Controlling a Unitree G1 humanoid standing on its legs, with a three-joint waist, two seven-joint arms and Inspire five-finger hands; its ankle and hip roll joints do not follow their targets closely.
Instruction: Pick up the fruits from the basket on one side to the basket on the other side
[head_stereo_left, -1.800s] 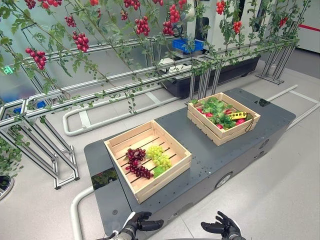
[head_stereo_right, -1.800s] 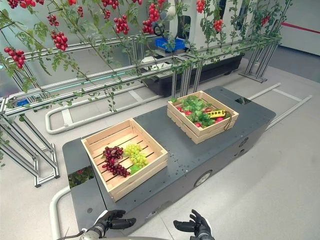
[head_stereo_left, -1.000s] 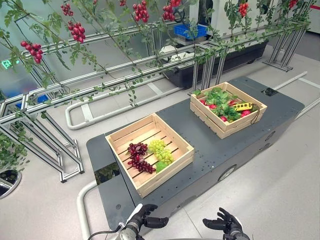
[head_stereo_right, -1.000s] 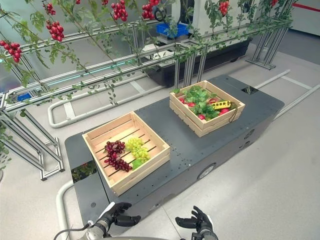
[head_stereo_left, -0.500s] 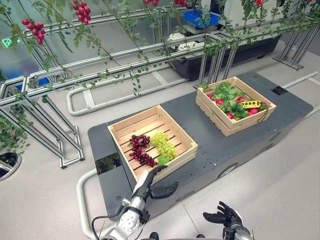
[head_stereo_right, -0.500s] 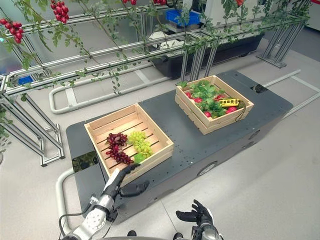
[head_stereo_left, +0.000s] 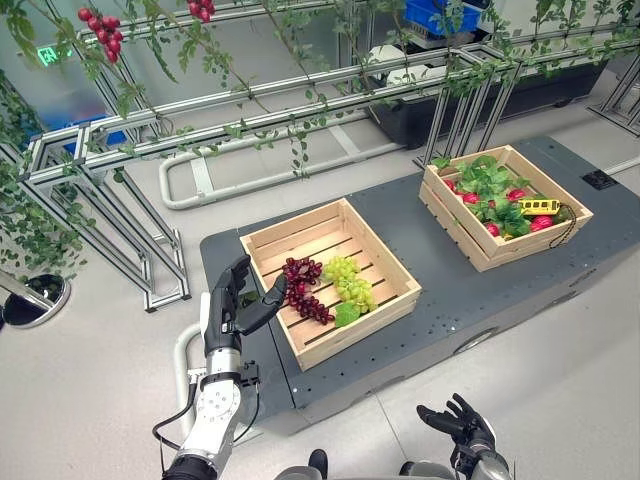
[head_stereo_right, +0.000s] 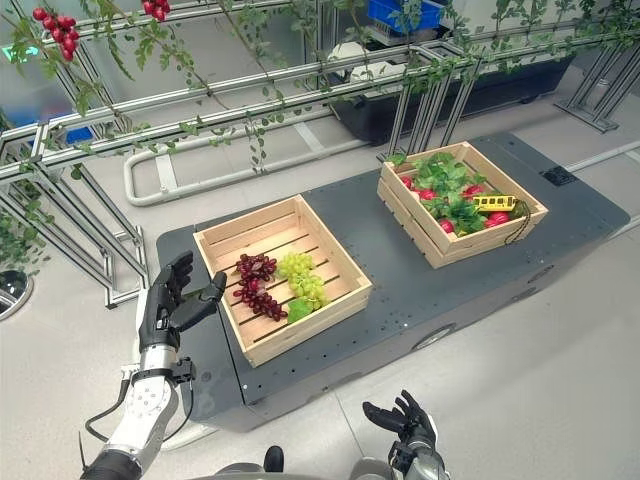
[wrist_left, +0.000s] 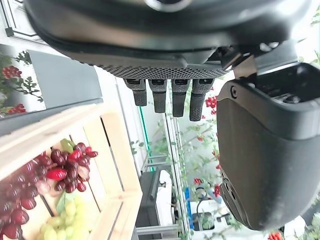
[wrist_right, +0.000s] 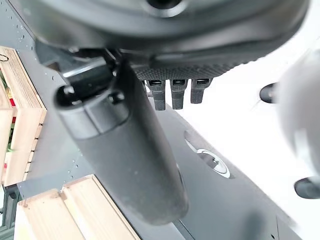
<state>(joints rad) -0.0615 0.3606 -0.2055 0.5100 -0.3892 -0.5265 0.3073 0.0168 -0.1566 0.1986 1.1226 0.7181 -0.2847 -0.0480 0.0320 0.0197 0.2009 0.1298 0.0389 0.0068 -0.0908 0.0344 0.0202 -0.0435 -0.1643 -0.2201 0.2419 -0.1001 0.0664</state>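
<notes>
Reaching has begun: the left hand (head_stereo_left: 232, 305) is raised at the left of centre in the left eye view, just beside the left wall of the near crate (head_stereo_left: 310, 226), with fingers straight and thumb spread, holding nothing. The right hand (head_stereo_left: 458, 424) is low at the bottom right of the frame, also with fingers spread and empty.

In the near crate, at the centre of the frame, lie the red grapes (head_stereo_left: 303, 285), the green grapes (head_stereo_left: 350, 283) just beside them, and one green leaf (head_stereo_left: 346, 314) touching the green bunch. The far crate (head_stereo_left: 459, 219) is at the upper right, already full of leaves and red fruits, on the same dark platform (head_stereo_left: 430, 270).

I think the grapes are light and soft, and a bunch will sag and swing. The berries may come off or be crushed if squeezed hard. Better is to take the red bunch around its thick middle with a gentle wrap, since the stem is too small to see.
</notes>
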